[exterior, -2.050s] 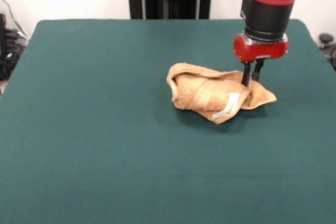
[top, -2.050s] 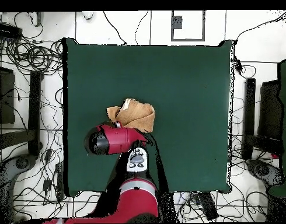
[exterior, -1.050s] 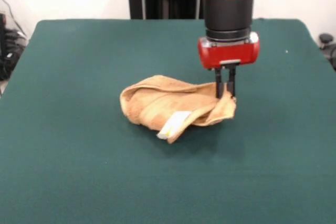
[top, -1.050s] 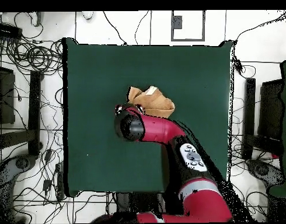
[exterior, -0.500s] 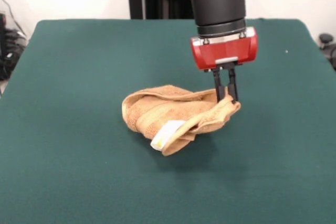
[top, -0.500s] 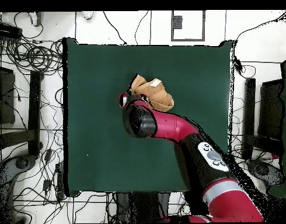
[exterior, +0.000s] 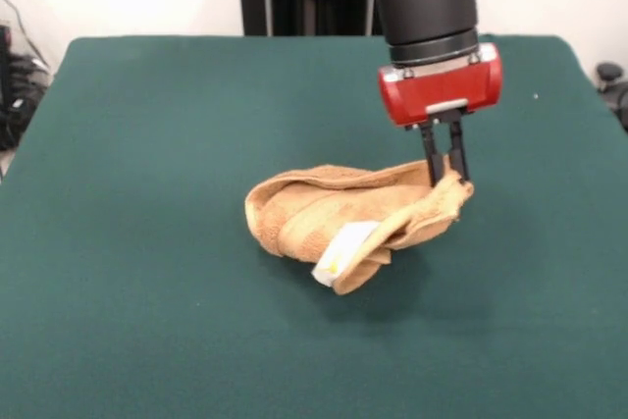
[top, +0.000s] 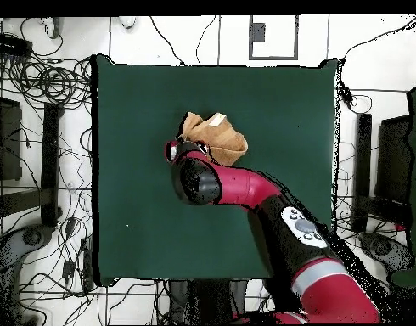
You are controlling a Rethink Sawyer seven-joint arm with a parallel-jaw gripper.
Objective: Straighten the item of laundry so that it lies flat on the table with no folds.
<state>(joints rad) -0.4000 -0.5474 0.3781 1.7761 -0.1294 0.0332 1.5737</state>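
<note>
Near the table's [exterior: 147, 321] middle, the gripper [exterior: 446, 176] pinches the bunched towel's [exterior: 324, 211] raised corner, probably to draw its folds open

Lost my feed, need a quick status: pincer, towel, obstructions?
Pincer shut on tan terry-cloth towel, one corner lifted. Towel bunched, folded, white tag showing. Green felt table: nothing else in the way.
</note>
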